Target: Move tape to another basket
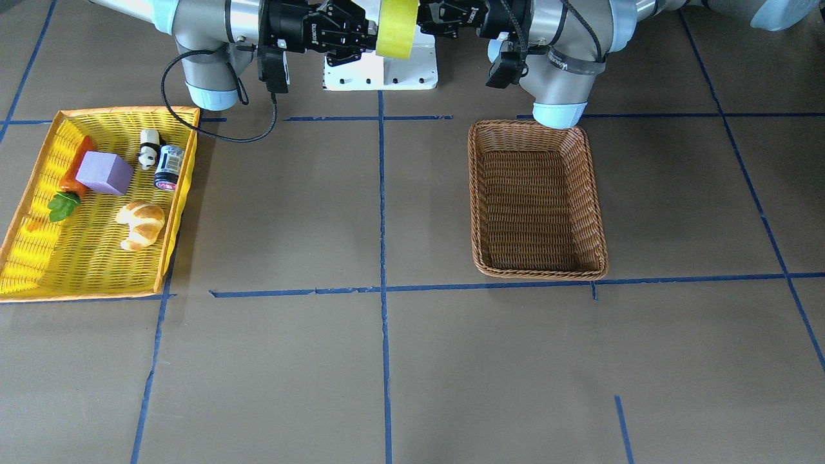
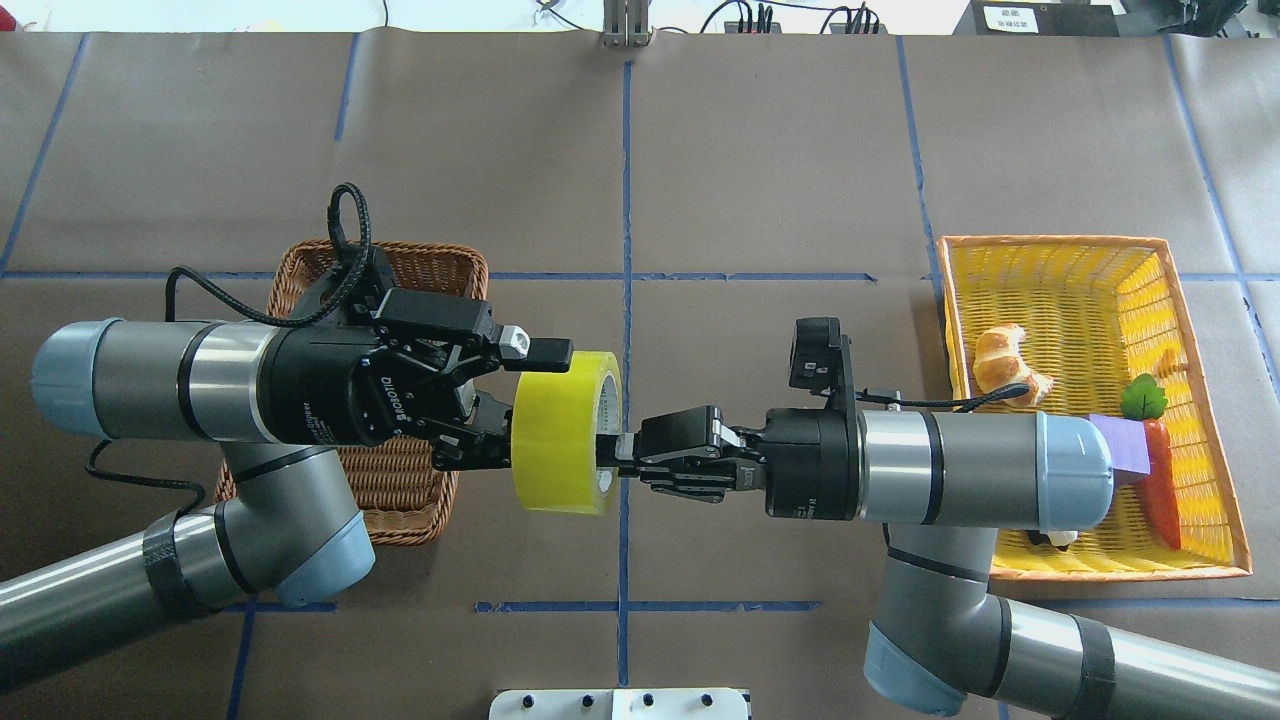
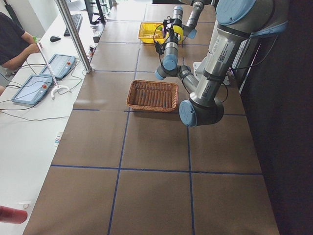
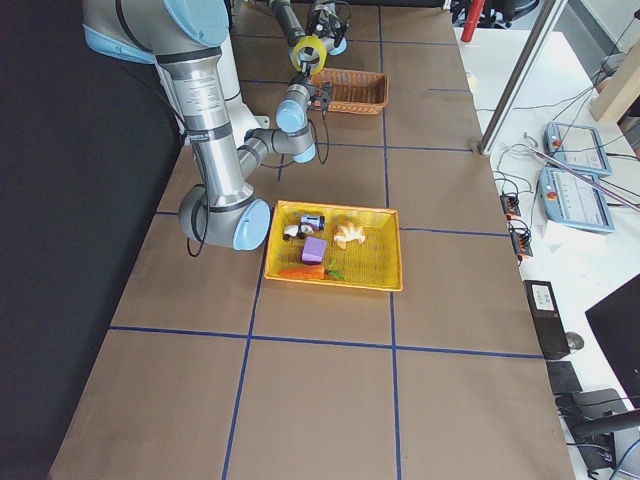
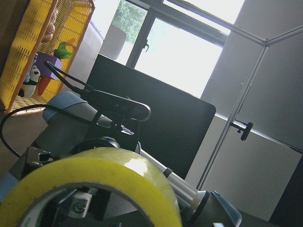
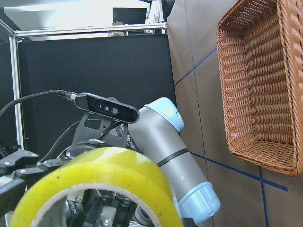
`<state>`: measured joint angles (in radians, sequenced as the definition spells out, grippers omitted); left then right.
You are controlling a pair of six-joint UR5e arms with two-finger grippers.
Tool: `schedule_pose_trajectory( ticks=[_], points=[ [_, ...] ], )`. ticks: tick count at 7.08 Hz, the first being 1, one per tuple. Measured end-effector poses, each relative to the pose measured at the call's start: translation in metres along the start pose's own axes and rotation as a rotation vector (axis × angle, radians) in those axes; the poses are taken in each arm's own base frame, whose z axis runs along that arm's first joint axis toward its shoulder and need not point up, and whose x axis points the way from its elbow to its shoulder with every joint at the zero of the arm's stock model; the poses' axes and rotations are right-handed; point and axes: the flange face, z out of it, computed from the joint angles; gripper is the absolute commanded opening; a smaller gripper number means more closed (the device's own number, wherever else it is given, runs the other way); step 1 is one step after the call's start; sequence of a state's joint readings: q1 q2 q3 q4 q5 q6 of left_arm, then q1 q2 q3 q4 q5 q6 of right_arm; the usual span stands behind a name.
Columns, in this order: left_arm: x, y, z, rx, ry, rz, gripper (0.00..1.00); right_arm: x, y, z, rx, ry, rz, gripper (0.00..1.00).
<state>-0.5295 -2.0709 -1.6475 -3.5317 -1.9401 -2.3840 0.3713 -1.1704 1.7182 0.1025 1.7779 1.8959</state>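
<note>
The yellow tape roll hangs in mid-air between my two grippers, over the middle of the table and level with the robot base. It also shows in the front view. My right gripper is shut on the roll's wall at the core side. My left gripper is open against the opposite face, with one finger over the roll's outer edge. The brown wicker basket lies under my left arm and holds nothing. Both wrist views show the roll close up.
The yellow mesh basket on my right side holds a croissant, a purple block, a carrot, a panda figure and a small can. The white robot base is below the grippers.
</note>
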Motion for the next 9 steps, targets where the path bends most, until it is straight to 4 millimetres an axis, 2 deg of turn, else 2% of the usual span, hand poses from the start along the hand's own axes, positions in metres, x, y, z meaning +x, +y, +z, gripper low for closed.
schedule_pose_trajectory(
  ticks=[1, 2, 3, 9],
  points=[
    [0.0007, -0.0001, 0.0005, 0.000, 0.001, 0.001, 0.42, -0.0002, 0.0000, -0.0002, 0.000, -0.002, -0.005, 0.04],
    [0.0014, -0.0001, 0.0011, -0.001, 0.003, 0.002, 0.02, -0.0007, -0.0001, -0.0005, 0.000, -0.003, -0.010, 0.18],
    [0.0017, -0.0003, 0.0016, 0.001, 0.002, 0.002, 0.00, -0.0011, -0.0002, -0.0006, 0.000, -0.004, -0.012, 0.99],
    [0.0034, -0.0016, 0.0036, 0.023, 0.000, -0.006, 0.00, 0.0038, 0.0002, -0.0001, 0.005, -0.002, -0.034, 1.00]
  ],
)
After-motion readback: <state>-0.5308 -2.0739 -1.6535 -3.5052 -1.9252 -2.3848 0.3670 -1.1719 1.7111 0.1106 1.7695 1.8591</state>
